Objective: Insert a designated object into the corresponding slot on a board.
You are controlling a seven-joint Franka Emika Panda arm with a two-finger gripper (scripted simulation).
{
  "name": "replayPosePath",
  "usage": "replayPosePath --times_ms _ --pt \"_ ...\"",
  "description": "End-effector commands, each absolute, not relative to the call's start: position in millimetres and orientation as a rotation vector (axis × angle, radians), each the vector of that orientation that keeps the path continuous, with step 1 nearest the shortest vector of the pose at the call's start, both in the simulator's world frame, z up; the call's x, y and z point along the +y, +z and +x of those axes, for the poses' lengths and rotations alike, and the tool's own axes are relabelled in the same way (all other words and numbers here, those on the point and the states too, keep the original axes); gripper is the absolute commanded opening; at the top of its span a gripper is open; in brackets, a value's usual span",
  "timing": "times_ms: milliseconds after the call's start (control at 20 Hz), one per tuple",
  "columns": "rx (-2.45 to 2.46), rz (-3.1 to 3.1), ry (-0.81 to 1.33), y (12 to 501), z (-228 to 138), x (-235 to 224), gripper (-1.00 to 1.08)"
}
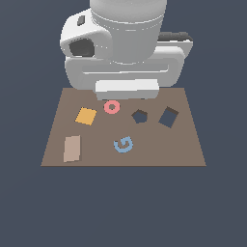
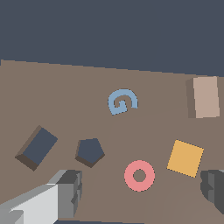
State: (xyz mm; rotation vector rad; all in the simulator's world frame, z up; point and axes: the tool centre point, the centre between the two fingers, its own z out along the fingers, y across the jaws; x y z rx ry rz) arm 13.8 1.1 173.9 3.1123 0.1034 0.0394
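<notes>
Gripper hangs spread and empty above the pink ring; the tan tile lies off toward the exterior view's left on the board, well apart from the slot

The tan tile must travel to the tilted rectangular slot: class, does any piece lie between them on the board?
Yes. The blue G-shaped piece lies roughly between the tan tile and the slot; the pentagon cut-out sits nearby. Lifting over clears it.

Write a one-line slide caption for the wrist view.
Open gripper above brown board: pink ring, orange square, blue G, tan tile, empty rectangular slot and pentagon cut-out.
</notes>
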Motion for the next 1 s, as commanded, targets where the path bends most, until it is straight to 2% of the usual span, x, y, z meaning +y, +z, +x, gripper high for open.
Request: replayPosePath --times_ms 0,950 --pt "0.108 3.114 0.036 165.2 18.7 -10.5 1.00" --pt "0.186 3.132 0.007 70.7 83.7 -127.5 1.00"
